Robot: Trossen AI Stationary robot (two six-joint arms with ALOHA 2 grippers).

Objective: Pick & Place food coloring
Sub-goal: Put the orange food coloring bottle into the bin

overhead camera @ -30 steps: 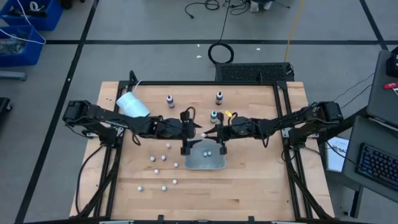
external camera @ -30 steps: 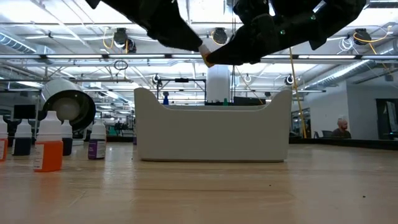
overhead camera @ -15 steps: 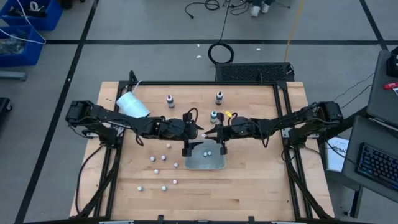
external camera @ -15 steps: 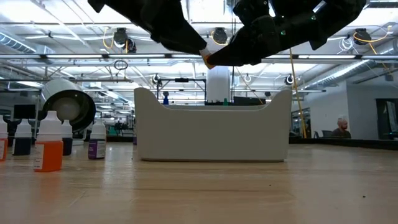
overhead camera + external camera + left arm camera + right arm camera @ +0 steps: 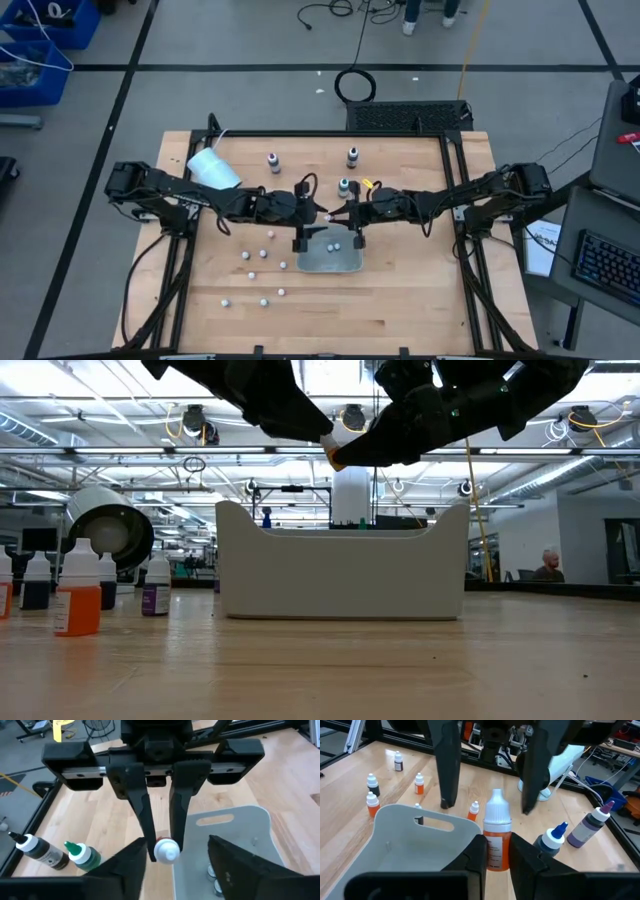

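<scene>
Nothing shifted, right gripper (image 5: 336, 215) clamping orange bottle (image 5: 497, 839), left gripper (image 5: 312, 212) spread

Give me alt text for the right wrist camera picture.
The right gripper holds an upright orange bottle with a white cap over a grey tray. The left gripper faces it, fingers open. Small bottles stand on the wooden table.

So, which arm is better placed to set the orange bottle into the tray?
Right. Its tool is shut on the orange bottle close to the tray; the left tool is open, holding nothing.
</scene>
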